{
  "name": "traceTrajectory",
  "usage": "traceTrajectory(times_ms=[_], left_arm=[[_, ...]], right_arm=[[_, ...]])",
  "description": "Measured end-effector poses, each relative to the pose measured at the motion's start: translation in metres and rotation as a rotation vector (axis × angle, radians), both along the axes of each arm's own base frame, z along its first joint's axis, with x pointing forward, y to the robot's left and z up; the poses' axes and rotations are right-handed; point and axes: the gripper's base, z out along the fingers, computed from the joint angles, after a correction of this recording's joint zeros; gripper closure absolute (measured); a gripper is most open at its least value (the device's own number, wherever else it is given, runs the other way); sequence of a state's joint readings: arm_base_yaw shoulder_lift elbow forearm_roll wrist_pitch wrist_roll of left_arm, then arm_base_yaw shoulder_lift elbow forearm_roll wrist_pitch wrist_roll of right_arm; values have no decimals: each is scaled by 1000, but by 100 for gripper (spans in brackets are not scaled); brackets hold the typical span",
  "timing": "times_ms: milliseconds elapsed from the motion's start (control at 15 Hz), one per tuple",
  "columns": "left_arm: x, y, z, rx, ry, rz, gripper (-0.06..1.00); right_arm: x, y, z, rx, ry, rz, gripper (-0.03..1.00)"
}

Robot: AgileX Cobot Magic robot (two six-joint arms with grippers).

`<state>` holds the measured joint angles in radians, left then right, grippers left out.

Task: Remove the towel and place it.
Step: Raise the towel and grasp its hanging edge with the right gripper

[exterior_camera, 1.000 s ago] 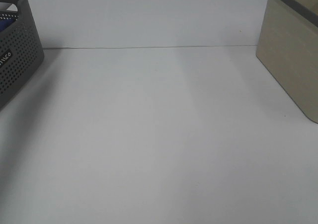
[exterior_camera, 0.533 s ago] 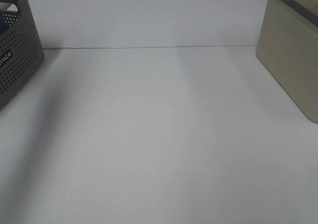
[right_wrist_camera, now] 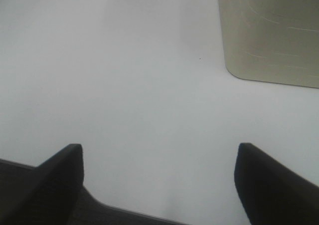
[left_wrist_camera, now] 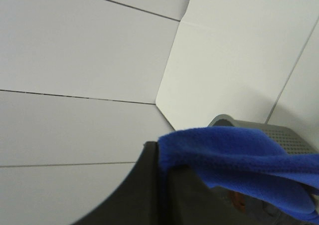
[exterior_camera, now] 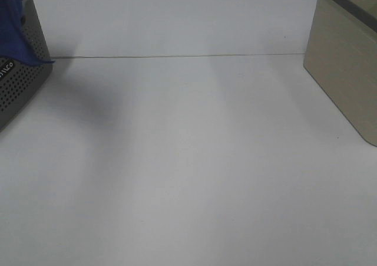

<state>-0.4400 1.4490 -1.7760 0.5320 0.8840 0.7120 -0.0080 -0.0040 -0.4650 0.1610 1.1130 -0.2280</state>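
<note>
High view: the towel (exterior_camera: 10,21) now hangs across the grey basket (exterior_camera: 23,83) rim, lifted since earlier. Left wrist: the left gripper (left_wrist_camera: 160,160) is clamped on its edge. Right wrist: the right gripper (right_wrist_camera: 159,180) gapes wide above the table (right_wrist_camera: 149,75).

In the high view the towel (exterior_camera: 13,24) ran off the top and left edges. Only a hanging strip showed at the far left corner of the desk (exterior_camera: 188,160), and whatever held it lay outside the picture. The towel covered part of the basket (exterior_camera: 23,80), which was itself cut by the left edge, its white lettering clipped there. The box (exterior_camera: 341,71) at the far right corner was cut off above and at the right. In the left wrist view the left gripper (left_wrist_camera: 160,172) was a dark blur, its tips buried in the towel. The right gripper (right_wrist_camera: 159,150) showed only two blurred fingers (right_wrist_camera: 60,175), cut off below.
</note>
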Motion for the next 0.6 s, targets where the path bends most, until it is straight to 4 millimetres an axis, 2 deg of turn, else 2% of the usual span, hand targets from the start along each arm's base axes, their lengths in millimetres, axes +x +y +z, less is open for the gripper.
traceTrajectory(times_ms=[200, 267, 333, 400, 600], left_arm=[[-11, -24, -2, -14, 30, -66, 94], [-12, -26, -3, -15, 34, -73, 94], [-15, -32, -3, -13, 40, -92, 94], [-21, -42, -4, -19, 49, -123, 94], [-23, -46, -4, -43, 59, -128, 94]], right_arm=[[15, 11, 8, 104, 26, 82, 16], [20, 14, 10, 126, 20, 107, 16], [30, 19, 15, 148, -1, 170, 16], [51, 31, 24, 163, -47, 341, 17], [80, 45, 32, 234, -86, 529, 17]])
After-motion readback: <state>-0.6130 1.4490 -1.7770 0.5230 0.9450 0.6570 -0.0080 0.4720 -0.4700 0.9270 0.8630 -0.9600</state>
